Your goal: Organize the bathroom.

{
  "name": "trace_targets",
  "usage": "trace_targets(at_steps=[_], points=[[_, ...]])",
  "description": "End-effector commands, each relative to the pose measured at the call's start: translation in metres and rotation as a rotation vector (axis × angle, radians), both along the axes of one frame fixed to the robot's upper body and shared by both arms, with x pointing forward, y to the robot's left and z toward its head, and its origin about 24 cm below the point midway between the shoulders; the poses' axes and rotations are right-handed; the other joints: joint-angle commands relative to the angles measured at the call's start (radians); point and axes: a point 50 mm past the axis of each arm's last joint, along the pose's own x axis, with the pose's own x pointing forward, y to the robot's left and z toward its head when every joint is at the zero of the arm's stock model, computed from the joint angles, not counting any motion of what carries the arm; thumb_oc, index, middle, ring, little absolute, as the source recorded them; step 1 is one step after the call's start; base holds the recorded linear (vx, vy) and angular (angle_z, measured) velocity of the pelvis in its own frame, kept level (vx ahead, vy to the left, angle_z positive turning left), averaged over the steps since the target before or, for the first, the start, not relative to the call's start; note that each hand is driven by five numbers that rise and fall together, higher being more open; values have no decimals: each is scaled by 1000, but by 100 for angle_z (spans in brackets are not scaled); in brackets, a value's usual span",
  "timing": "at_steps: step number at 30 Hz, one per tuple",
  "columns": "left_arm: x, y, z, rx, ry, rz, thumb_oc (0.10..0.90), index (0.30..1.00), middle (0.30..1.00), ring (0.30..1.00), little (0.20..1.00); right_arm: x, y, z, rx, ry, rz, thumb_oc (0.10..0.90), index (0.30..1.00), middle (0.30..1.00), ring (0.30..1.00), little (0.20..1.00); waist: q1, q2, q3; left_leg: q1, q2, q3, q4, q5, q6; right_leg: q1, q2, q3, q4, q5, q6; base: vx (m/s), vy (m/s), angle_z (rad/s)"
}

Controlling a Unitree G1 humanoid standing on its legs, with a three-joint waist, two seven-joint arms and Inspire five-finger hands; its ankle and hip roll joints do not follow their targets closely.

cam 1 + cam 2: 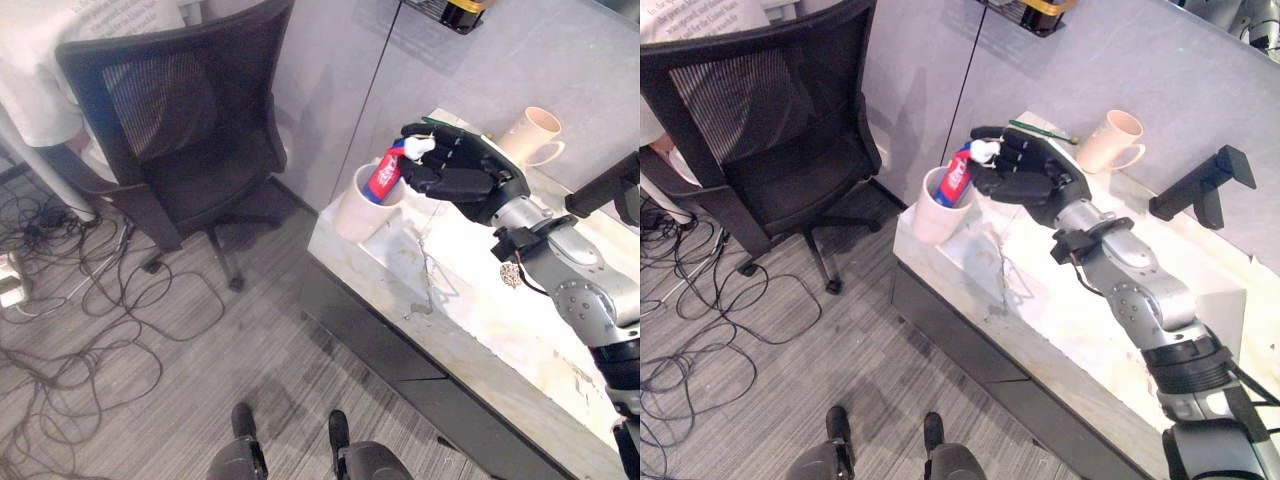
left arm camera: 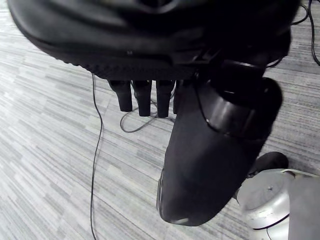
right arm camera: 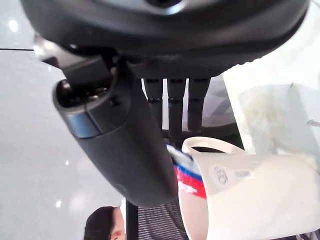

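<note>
Right hand (image 1: 1025,170) is seen reaching over the far-left corner of the pale marble desk (image 1: 1080,330), its fingers and thumb pinched on the top end of a red, white and blue toothpaste tube (image 1: 957,180). The tube is held tilted, its lower end already inside a white cup (image 1: 935,215) that stands upright at the desk's corner; in the right wrist view the tube (image 3: 187,182) is seen just inside the cup's rim (image 3: 250,195), between the thumb and the row of fingers. A second, cream-coloured mug (image 1: 1110,142) is placed further back near the grey wall, well apart from the cup, with a thin green stick-like item (image 1: 1043,130) lying behind the hand. A black bracket (image 1: 1200,183) is set on the desk to the right. Left hand (image 2: 200,150) is shown hanging over grey plank flooring, fingers relaxed and straight, holding nothing. A black mesh office chair (image 1: 180,130) is parked beside the desk.
</note>
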Motion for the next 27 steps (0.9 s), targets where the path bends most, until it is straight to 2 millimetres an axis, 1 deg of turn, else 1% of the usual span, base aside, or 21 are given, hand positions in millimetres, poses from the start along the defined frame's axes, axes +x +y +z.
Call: trace_targets(at_steps=[1,7,14,22,24,25,26,27], points=[[-27,27,8,107,115,-2,800,900,900,900,900,-25,0,59,146,-376,18,800,900,900,900,900,13,-31,-44,46,27,-10,88,-107,-10,-63,0,3,92,14,28,0,0,0],[-24,27,9,110,110,2,800,900,900,900,900,-26,-2,61,155,-385,15,800,900,900,900,900,6,-25,-42,49,22,-5,67,-98,-11,-72,1,6,85,18,31,0,0,0],[-26,26,8,105,115,-2,800,900,900,900,900,-26,-4,59,157,-384,1,800,900,900,900,900,5,-18,-44,53,20,0,58,-96,-12,-68,0,-1,79,18,32,-12,-1,-3],[-30,25,7,107,119,3,800,900,900,900,900,-26,-11,57,148,-381,-60,800,900,900,900,900,-1,-21,-59,73,25,13,42,-90,-17,-54,1,-5,67,21,33,0,0,-1],[-34,24,6,112,125,15,800,900,900,900,900,-26,-22,54,151,-375,-119,800,900,900,900,900,-8,-28,-73,87,29,25,38,-93,-18,-42,2,-11,60,23,34,16,-10,-2],[-40,23,5,117,133,21,800,900,900,900,900,-28,-30,53,160,-374,-168,800,900,900,900,900,-16,-32,-87,99,31,35,33,-94,-18,-36,1,-13,55,25,37,26,-13,-7],[-40,23,5,117,133,20,800,900,900,900,900,-28,-30,53,160,-374,-168,800,900,900,900,900,-15,-32,-88,99,31,35,32,-94,-18,-36,1,-13,55,25,37,38,-10,-13],[-44,21,4,121,136,33,800,900,900,900,900,-31,-40,53,171,-371,-209,800,900,900,900,900,-25,-33,-102,111,30,45,26,-94,-18,-29,3,-13,48,28,38,32,3,-17]])
